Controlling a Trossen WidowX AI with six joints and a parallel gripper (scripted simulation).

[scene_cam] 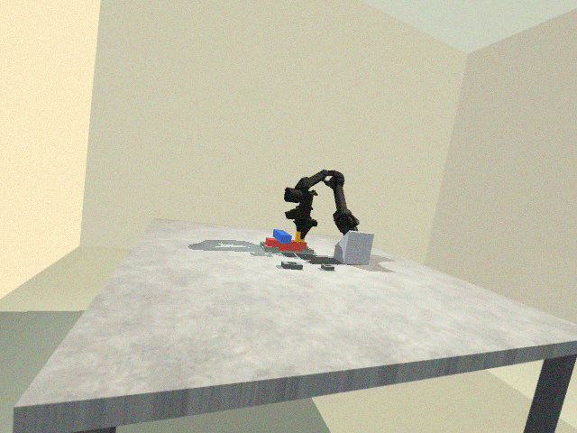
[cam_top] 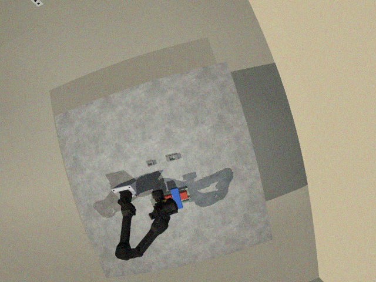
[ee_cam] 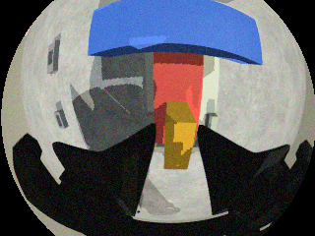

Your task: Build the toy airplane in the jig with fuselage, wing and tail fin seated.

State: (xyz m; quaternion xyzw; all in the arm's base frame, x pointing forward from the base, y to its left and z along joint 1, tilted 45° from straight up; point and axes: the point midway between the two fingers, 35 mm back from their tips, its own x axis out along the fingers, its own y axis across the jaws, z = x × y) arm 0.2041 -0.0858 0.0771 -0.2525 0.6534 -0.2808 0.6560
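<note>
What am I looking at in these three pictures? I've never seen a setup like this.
The machine is one black jointed arm ending in a gripper with two fingers. One picture looks down from above, one looks across the table from its side, and one comes from a camera on the wrist, so the dark fingers fill its lower part.

A red fuselage lies in a grey-green jig, with a blue wing across it. Two small grey holders sit nearby.

The yellow tail fin stands at the fuselage's end, between the fingers. The gripper is open around it, so nothing appears held.
</note>
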